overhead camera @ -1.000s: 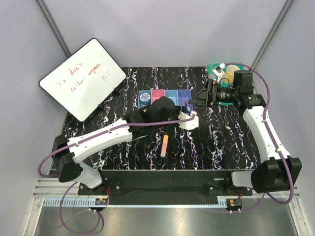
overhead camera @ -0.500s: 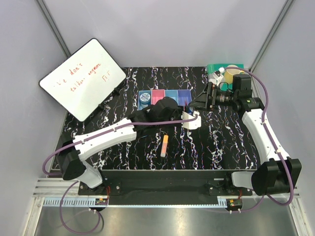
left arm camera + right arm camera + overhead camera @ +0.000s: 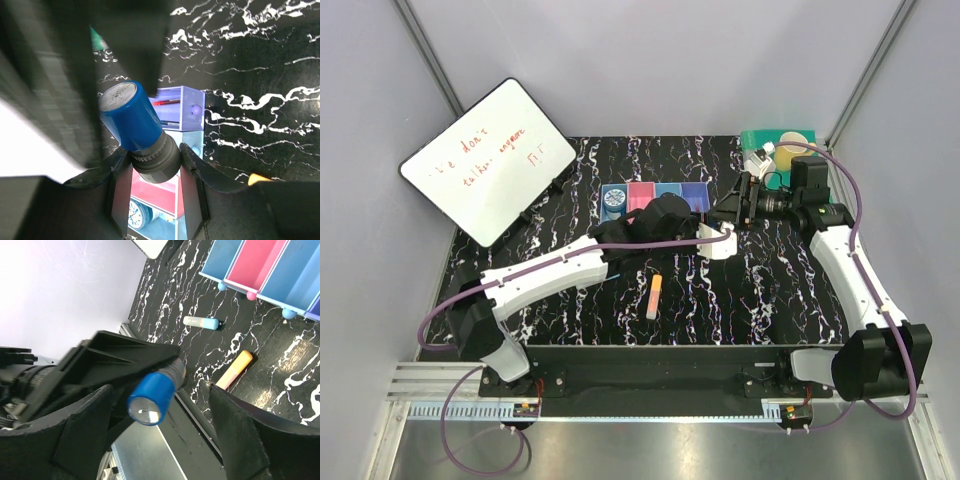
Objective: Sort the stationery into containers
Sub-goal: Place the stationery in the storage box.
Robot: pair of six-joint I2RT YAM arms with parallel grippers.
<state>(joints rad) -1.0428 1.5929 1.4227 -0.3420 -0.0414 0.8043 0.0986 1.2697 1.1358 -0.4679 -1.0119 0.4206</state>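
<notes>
In the left gripper (image 3: 155, 172), the jaws are clamped on the grey cap end of the blue bottle (image 3: 131, 120). The bottle's body juts out past the fingertips, lifted off the table (image 3: 790, 290). Around that free end stand the jaws of the right gripper (image 3: 161, 395) — wide apart, one on each side, neither touching the bottle in the right wrist view. Judgement: a hand-over between the arms is the step in hand, and it is not yet completed.

Close by, at the purple end, is the row of bins (image 3: 655, 195), which is partly filled. Red and blue pens (image 3: 165, 102) lie in the purple bin, and a round item (image 3: 613, 201) sits in the blue bin at the opposite end.

Outstanding — the orange bar (image 3: 655, 296) lies loose on the table, nearer the arm bases. The white, blue-capped marker (image 3: 200, 322) lies on the table just in front of the bins. Counting the bottle, at least three items are left to sort.
</notes>
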